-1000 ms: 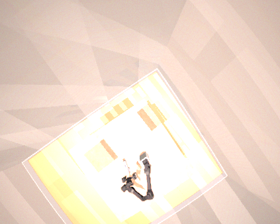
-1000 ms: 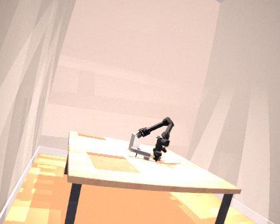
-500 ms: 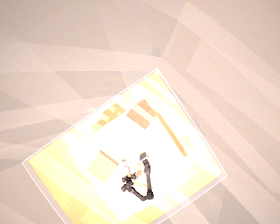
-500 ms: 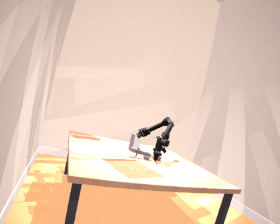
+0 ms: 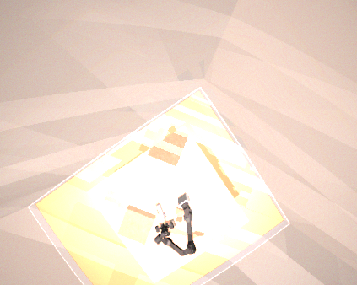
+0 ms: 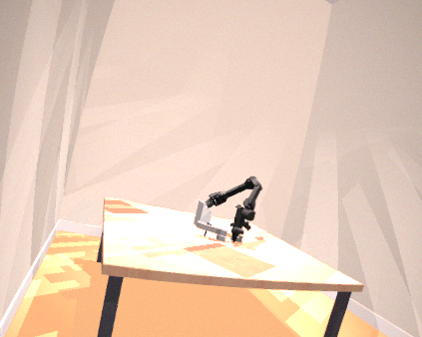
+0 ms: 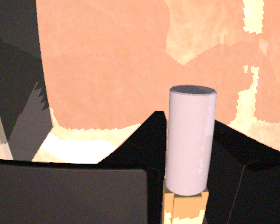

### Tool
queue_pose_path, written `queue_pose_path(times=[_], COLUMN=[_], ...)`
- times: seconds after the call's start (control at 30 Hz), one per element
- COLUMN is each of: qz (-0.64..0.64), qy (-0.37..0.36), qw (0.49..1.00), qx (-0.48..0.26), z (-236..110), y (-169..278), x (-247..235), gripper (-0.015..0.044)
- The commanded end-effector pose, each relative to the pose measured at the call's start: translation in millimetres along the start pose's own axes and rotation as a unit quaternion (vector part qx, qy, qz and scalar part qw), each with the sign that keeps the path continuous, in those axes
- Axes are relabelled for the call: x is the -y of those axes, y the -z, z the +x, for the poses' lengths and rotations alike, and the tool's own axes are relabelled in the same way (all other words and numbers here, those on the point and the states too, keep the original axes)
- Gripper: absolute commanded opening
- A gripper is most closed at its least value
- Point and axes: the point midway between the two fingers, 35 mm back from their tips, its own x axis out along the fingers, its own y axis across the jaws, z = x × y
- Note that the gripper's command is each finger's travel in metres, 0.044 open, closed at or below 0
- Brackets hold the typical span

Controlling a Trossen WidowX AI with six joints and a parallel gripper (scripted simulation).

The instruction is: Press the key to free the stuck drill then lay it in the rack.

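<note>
My gripper [image 7: 174,121] [image 6: 210,203] is shut on a pale cylinder [image 7: 192,140], which appears to be the handle of the key. One black finger is on each side of it. The cylinder has a dark grey top face and sits on a narrow tan block [image 7: 188,205] with straight edges. In the exterior view the gripper is beside the top of a light grey upright fixture [image 6: 202,215]. A thin dark rod [image 6: 205,233] shows under the fixture; I cannot tell whether it is the drill. I cannot make out the rack for certain.
A dark grey panel [image 7: 18,60] stands at the left in the wrist view, close to the fingers. The grey fixture has a low arm [image 6: 214,230] that runs toward the black arm's base [image 6: 237,234]. A slim pale object [image 5: 159,209] is near the base in the top view.
</note>
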Motion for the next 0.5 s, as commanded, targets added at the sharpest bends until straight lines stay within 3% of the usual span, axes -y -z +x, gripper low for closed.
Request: queue_pose_path(times=[0.0, 0.47], qz=[-0.001, -0.001], qy=[-0.001, -0.001], qw=[1.0, 1.0], qx=[-0.002, -0.002], z=[-1.9, -3.3], y=[-0.1, -0.3], x=[-0.7, -1.5], gripper=[0.0, 0.0])
